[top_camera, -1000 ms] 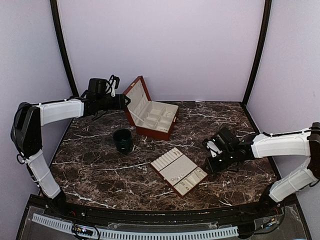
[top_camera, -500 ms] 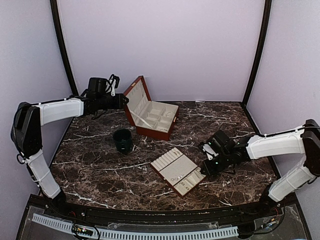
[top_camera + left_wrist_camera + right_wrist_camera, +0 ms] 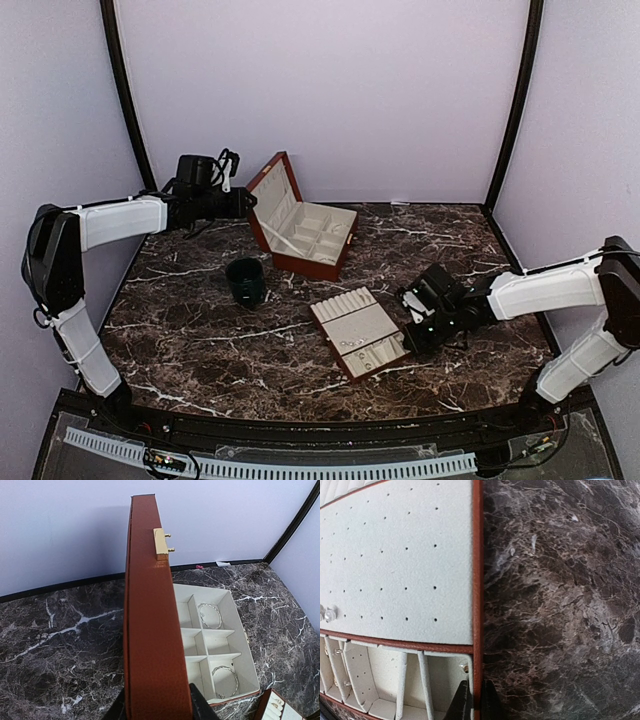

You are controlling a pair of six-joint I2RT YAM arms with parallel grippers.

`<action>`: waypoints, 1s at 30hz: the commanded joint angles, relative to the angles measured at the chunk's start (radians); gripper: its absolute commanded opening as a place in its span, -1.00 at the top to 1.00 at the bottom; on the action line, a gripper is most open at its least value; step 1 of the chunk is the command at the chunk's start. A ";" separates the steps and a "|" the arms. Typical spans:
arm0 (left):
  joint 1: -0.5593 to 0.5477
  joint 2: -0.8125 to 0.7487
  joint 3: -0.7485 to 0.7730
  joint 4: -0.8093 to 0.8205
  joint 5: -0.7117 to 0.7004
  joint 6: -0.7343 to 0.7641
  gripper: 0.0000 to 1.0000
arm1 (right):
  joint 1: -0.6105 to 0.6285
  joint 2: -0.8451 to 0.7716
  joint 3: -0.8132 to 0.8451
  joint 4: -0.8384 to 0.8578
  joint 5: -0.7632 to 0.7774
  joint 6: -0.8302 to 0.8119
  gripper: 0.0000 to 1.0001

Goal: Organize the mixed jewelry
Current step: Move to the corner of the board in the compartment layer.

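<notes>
Mixed jewelry (image 3: 210, 616): loops (image 3: 223, 681) in box (image 3: 150, 630) compartments, studs (image 3: 327, 614) on tray (image 3: 410, 540).

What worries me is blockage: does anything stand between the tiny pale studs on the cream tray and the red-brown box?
Nothing visible does: bare marble separates the tiny pale studs from the open red-brown box; the dark green cup sits aside.

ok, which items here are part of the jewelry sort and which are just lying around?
In the job: thin silver metal loops in the red-brown cream-lined box; tiny pale studs on the flat cream slotted tray.
Lying about: dark green round cup, nothing touching it.
</notes>
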 commanded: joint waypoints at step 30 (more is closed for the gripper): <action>0.024 -0.023 0.021 -0.013 0.482 0.185 1.00 | -0.450 0.120 0.111 -0.108 0.377 0.187 1.00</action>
